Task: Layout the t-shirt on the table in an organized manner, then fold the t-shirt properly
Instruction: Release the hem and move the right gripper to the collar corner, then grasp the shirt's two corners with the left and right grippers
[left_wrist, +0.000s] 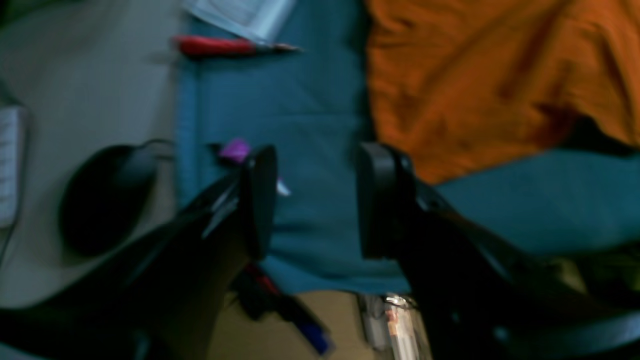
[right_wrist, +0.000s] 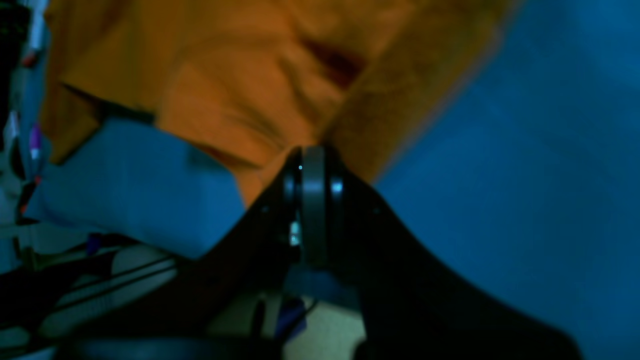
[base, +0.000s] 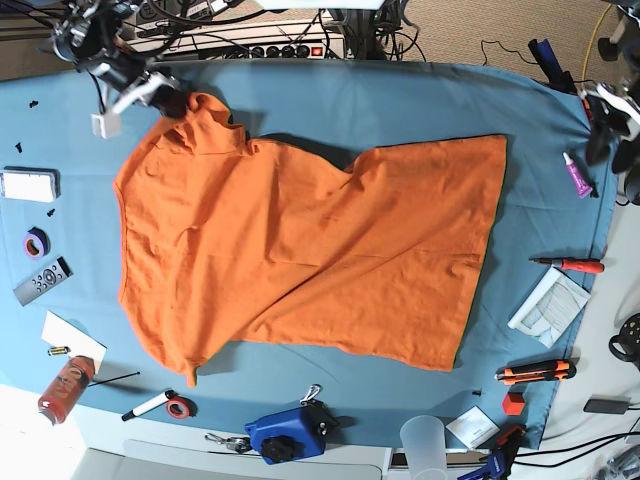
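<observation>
Orange t-shirt (base: 300, 260) lies spread across the middle of the table (base: 400, 100), mostly flat but with a long diagonal fold running through its body and one corner lifted at the far edge. That lifted corner sits right at the right claw (base: 178, 105), whose jaws are pressed fully together; in the right wrist view the fabric bunches up and meets the tips of the closed fingers (right_wrist: 314, 165), so the claw appears to be pinching the shirt's edge — though the picture is blurred and the cloth between the pads cannot be made out clearly. Blue table cover shows on both sides of that claw, beneath and beside the raised fabric. The left claw (left_wrist: 315, 200) hangs with its jaws partly open and nothing between them, over bare blue cloth near the table's side edge; the shirt's hem lies just beyond its one finger, close but not touching. Ahead of this claw rest a red-handled screwdriver (left_wrist: 225, 46) and a plastic packet (left_wrist: 245, 15), and a small purple tube (left_wrist: 235, 150) peeks out just behind the other finger. A black computer mouse (left_wrist: 107, 195) sits off the cloth, well to the side of the open claw.
</observation>
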